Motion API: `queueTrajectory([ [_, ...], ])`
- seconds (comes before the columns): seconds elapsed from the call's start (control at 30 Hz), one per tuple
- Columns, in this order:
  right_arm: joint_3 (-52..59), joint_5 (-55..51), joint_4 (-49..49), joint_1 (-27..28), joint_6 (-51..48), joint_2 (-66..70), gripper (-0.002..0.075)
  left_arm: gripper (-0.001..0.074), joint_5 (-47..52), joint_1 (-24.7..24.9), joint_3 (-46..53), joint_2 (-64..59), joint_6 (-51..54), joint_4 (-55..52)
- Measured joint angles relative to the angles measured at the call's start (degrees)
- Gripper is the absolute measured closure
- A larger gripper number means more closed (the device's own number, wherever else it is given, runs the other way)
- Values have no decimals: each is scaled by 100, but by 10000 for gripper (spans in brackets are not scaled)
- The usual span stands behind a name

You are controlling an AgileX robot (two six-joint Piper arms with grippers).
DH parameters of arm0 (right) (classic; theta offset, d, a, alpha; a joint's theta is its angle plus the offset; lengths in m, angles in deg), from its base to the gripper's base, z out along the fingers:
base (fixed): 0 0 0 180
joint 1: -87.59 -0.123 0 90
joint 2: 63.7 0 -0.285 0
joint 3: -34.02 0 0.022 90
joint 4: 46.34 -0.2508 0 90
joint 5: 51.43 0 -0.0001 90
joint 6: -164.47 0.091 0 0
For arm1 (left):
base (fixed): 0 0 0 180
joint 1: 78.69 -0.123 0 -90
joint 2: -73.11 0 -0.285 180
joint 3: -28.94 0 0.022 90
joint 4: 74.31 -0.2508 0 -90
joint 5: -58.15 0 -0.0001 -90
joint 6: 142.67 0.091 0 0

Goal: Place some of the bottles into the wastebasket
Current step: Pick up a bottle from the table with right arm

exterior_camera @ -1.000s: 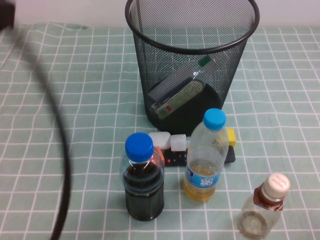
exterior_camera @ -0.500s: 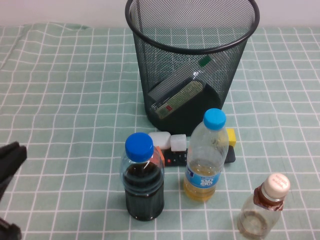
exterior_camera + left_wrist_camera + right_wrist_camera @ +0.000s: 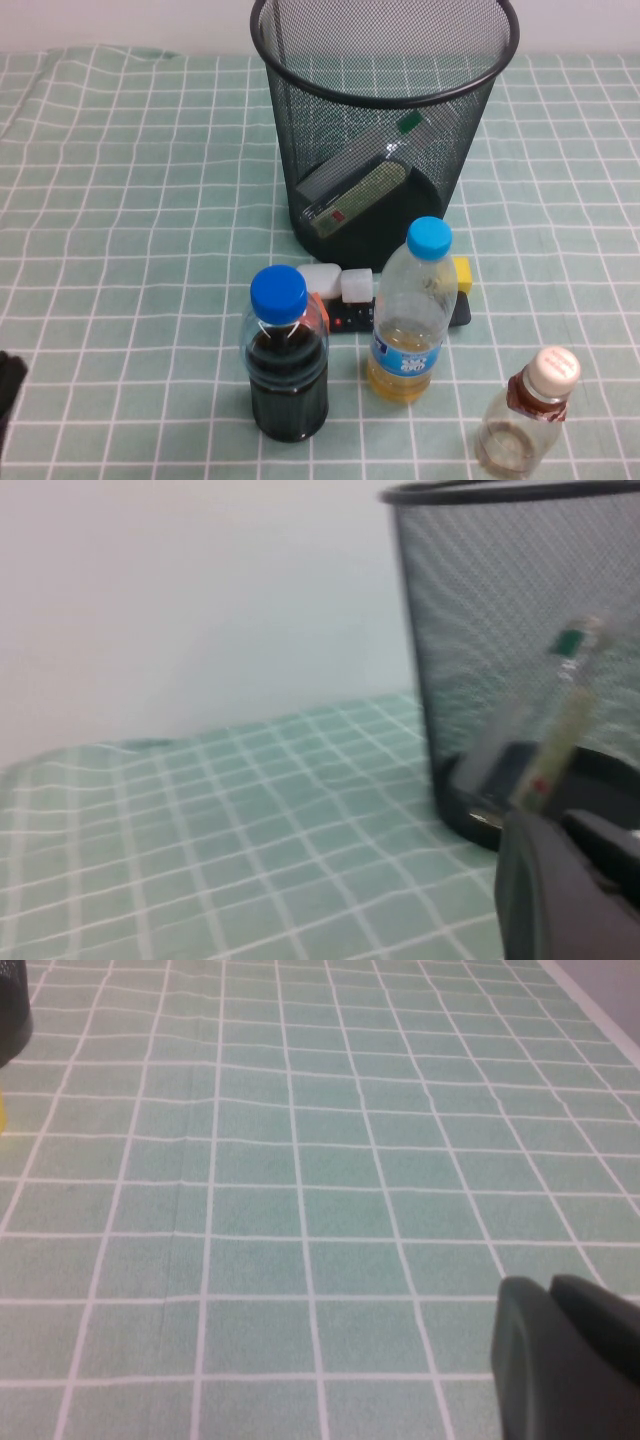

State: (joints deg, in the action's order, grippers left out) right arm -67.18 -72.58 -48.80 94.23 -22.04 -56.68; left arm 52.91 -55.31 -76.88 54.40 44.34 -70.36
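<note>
The black wire-mesh wastebasket [image 3: 300, 70] stands at the back centre. The taller clear bottle [image 3: 355, 192] with a green neck band leans inside it; it also shows through the mesh in the left wrist view [image 3: 560, 720]. The small clear bottle [image 3: 528, 415] with a cream cap and red-brown neck wrap stands upright at the front right. My left gripper [image 3: 8, 390] is at the front left edge, far from the bottles, shut and empty [image 3: 560, 825]. My right gripper [image 3: 550, 1290] is out of the high view, shut and empty over bare cloth.
A blue-capped bottle of dark liquid [image 3: 288, 365] and a blue-capped bottle of yellow liquid [image 3: 408, 320] stand in front of the basket. Behind them lie white blocks [image 3: 338, 280], a yellow block [image 3: 462, 274] and a black flat item [image 3: 350, 317]. A green checked cloth [image 3: 150, 200] covers the table.
My left arm has drawn back toward the front left; its cable has left the view, and only a dark tip remains at the edge. Bottles and basket have not moved.
</note>
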Motion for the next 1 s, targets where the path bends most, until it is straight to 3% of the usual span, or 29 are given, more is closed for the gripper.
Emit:
queueTrajectory([
  [0.2, 0, 0, 0, 0, 0, 0, 734, 736, -104, -1063, 398, 721, -370, -27],
  [0.3, 0, 0, 0, 0, 0, 0, 734, 736, 296, -1379, 433, 1029, -657, -48],
  [0.63, 0, 0, 0, 0, 0, 0, 734, 736, 2230, -1469, 460, 1139, -701, -267],
  [1.0, 0, 0, 0, 0, 0, 0, 734, 736, 2520, -1482, 460, 1148, -628, -427],
])
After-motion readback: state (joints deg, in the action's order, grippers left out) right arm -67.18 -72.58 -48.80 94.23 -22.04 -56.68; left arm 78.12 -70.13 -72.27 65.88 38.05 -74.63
